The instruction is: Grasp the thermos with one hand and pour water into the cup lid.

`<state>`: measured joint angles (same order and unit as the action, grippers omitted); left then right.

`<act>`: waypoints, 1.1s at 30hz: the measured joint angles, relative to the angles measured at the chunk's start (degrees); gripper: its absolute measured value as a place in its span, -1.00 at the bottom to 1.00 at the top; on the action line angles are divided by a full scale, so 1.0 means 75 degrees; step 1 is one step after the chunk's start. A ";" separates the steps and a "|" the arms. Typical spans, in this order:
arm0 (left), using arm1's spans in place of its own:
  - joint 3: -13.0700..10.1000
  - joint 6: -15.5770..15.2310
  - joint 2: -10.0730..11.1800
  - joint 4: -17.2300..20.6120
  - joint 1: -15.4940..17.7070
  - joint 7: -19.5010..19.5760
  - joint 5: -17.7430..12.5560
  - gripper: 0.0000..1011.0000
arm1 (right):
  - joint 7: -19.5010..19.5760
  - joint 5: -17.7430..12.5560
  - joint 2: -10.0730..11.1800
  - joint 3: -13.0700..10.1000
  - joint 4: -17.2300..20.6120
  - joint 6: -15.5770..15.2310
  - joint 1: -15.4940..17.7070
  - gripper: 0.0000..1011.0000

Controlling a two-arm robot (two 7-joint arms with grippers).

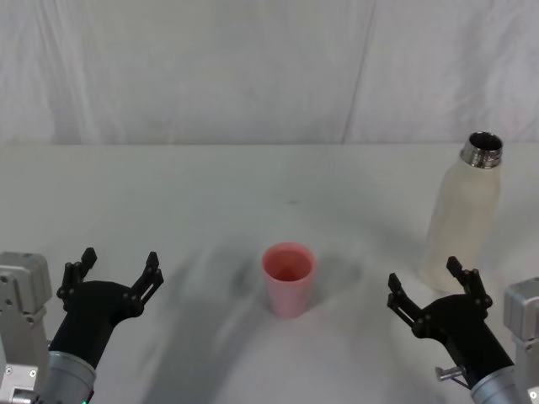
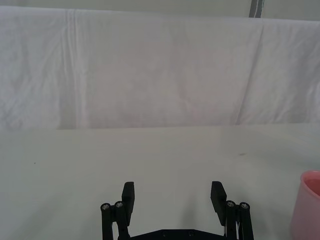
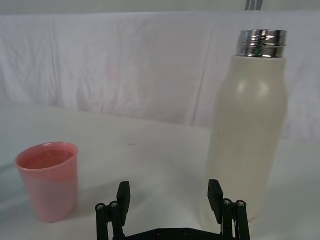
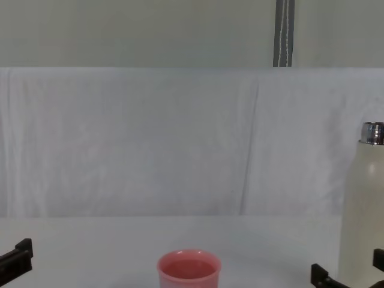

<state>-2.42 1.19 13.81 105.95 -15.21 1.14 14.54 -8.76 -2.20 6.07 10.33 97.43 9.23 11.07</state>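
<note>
The cream-white thermos stands upright at the table's right side, its steel neck uncapped; it is also in the right wrist view and chest view. The pink cup lid stands upright near the table's middle, its inside showing pink. My right gripper is open, just in front of the thermos and slightly to its left, holding nothing. Low at the front left, my left gripper is open and empty, with the cup lid's rim at the edge of its wrist view.
The white table runs back to a white cloth backdrop. Open tabletop lies between the cup lid and each gripper.
</note>
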 joint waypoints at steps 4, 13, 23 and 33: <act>0.0000 0.0000 0.0000 0.0000 0.0000 0.0000 0.0000 0.98 | -0.0042 0.0010 -0.0006 0.0108 -0.0134 0.0005 -0.0117 0.98; 0.0000 0.0000 0.0000 0.0000 0.0000 0.0000 0.0000 0.98 | -0.0060 0.0004 -0.0021 0.0201 -0.0333 0.0014 -0.0300 0.98; 0.0000 0.0000 0.0000 0.0000 0.0000 0.0000 0.0000 0.98 | -0.0056 -0.0039 -0.0039 0.0243 -0.0457 0.0034 -0.0378 0.98; 0.0000 0.0000 0.0000 0.0000 0.0000 0.0000 0.0000 0.98 | -0.0051 -0.0090 -0.0034 0.0241 -0.0548 0.0078 -0.0426 0.98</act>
<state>-2.41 1.19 13.80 105.95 -15.21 1.14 14.54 -9.15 -2.88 5.82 12.15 93.32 9.81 7.87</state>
